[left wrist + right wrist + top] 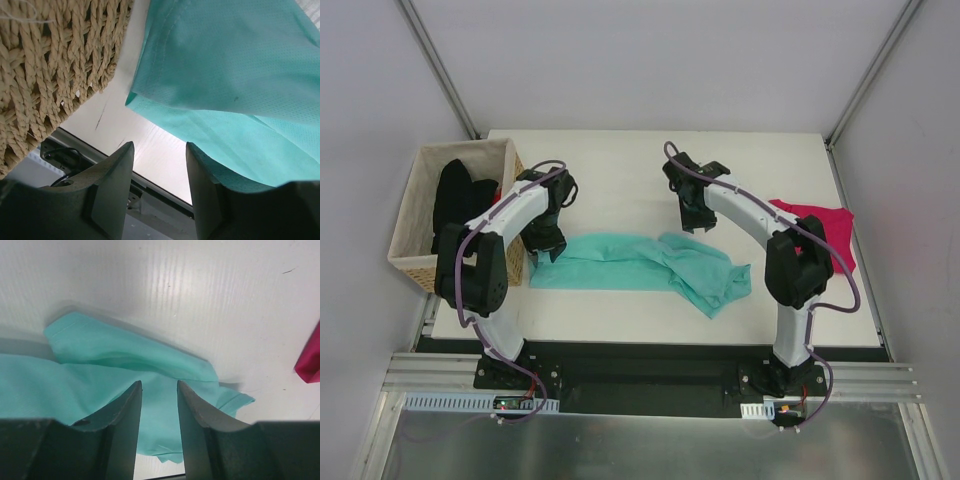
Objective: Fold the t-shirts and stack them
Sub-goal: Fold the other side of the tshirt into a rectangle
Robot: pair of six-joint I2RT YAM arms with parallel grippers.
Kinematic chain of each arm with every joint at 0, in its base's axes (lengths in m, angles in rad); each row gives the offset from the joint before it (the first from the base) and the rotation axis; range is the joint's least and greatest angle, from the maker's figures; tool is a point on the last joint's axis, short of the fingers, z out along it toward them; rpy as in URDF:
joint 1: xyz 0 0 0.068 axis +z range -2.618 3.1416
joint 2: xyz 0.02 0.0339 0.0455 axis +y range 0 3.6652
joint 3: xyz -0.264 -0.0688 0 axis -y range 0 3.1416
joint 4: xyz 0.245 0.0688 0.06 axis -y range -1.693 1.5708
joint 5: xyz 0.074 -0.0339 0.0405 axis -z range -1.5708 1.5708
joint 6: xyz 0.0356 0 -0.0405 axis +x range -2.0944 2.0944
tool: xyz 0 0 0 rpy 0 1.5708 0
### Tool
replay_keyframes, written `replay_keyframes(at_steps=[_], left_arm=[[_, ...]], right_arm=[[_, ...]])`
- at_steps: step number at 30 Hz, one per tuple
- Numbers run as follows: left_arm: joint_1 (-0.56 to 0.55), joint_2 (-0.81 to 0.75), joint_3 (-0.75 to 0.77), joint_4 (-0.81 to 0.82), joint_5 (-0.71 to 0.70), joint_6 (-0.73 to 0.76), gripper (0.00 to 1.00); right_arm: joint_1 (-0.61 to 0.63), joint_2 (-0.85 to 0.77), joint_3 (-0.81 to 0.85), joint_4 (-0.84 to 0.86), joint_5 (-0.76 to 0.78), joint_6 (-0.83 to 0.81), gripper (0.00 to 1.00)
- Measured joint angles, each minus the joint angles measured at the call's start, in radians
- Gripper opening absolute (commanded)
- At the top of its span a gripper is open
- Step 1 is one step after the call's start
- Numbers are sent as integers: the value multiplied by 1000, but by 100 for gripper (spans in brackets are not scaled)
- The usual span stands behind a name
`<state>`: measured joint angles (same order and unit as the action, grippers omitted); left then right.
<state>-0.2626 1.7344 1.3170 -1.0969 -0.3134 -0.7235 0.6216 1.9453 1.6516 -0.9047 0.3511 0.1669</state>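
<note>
On the white counter [620, 160] two arms rise from the near edge. The left arm [470, 270] bends at its elbow and goes forward along the basket, then its wrist turns down. The right arm [798, 265] leans forward and to the left, with its wrist also turned down.

A teal t-shirt [640, 262] lies flat across the near middle of the counter (its right end is crumpled). The woven basket [465, 146] stands at the left edge, with black garments [455, 195] inside. A red t-shirt [830, 225] lies at the right edge, partly behind the right arm.

The left tool [159, 185] is at the shirt's left corner, beside the basket, fingers apart and empty. The right tool [159, 425] hangs over the shirt's far edge with a narrow gap, gripping nothing.
</note>
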Motion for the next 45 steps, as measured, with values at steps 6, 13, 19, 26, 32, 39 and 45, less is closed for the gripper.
replay_keyframes(at_steps=[6,13,19,26,32,39,45], left_arm=[[3,-1,-8,2,-11,-35,47],[23,1,-13,24,-10,-46,48],[37,46,-13,51,-10,-46,48],[60,76,-14,89,-10,-45,43],[94,83,-24,128,-1,-40,0],[101,101,-24,163,18,-18,0],[106,112,-21,177,32,5,0]], right_arm=[[-54,0,11,-2,0,-4,38],[-81,-6,11,-7,0,-9,38],[-95,-18,15,-28,3,-18,38],[-108,-19,56,-53,5,-23,38],[-111,-19,105,-80,10,-23,38],[-111,-3,161,-105,11,-23,38],[-111,13,174,-113,11,-22,38]])
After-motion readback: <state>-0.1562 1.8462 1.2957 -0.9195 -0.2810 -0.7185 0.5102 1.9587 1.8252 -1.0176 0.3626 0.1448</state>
